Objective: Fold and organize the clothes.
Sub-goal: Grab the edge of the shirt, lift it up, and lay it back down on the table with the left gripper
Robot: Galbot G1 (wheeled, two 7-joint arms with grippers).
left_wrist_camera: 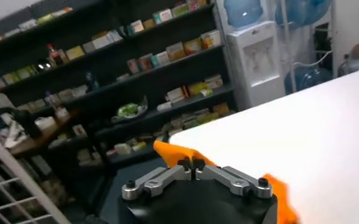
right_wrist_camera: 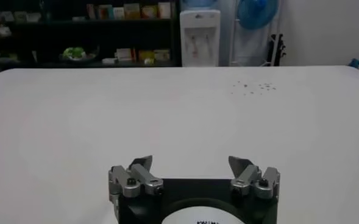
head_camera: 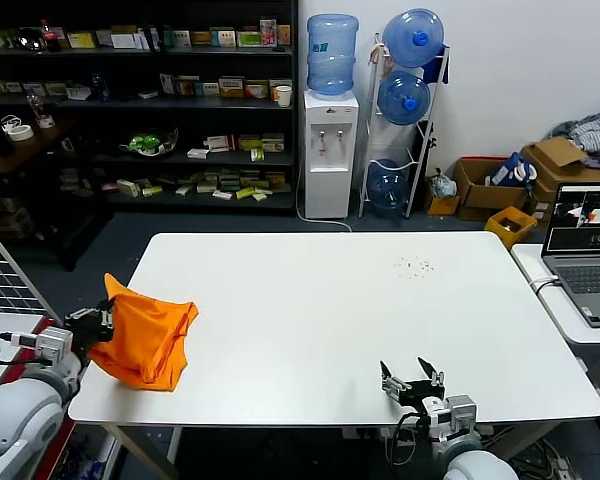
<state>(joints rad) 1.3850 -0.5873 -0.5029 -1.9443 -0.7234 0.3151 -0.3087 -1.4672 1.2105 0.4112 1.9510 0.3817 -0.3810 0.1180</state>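
The bright orange T-shirt (head_camera: 148, 335) lies bunched at the left edge of the white table (head_camera: 330, 320), its plain side showing and one corner pulled up. My left gripper (head_camera: 104, 322) is shut on the shirt's left edge and holds it lifted; in the left wrist view the gripper (left_wrist_camera: 192, 164) pinches orange cloth (left_wrist_camera: 167, 151) between its closed tips. My right gripper (head_camera: 412, 376) is open and empty just above the table's front edge, right of centre; in the right wrist view the gripper (right_wrist_camera: 191, 163) has its jaws wide apart over bare table.
A laptop (head_camera: 586, 255) sits on a side table at the right. Dark shelves (head_camera: 140, 110), a water dispenser (head_camera: 330, 150) and cardboard boxes (head_camera: 500, 190) stand behind the table. A few small specks (head_camera: 415, 266) lie on the table's far right part.
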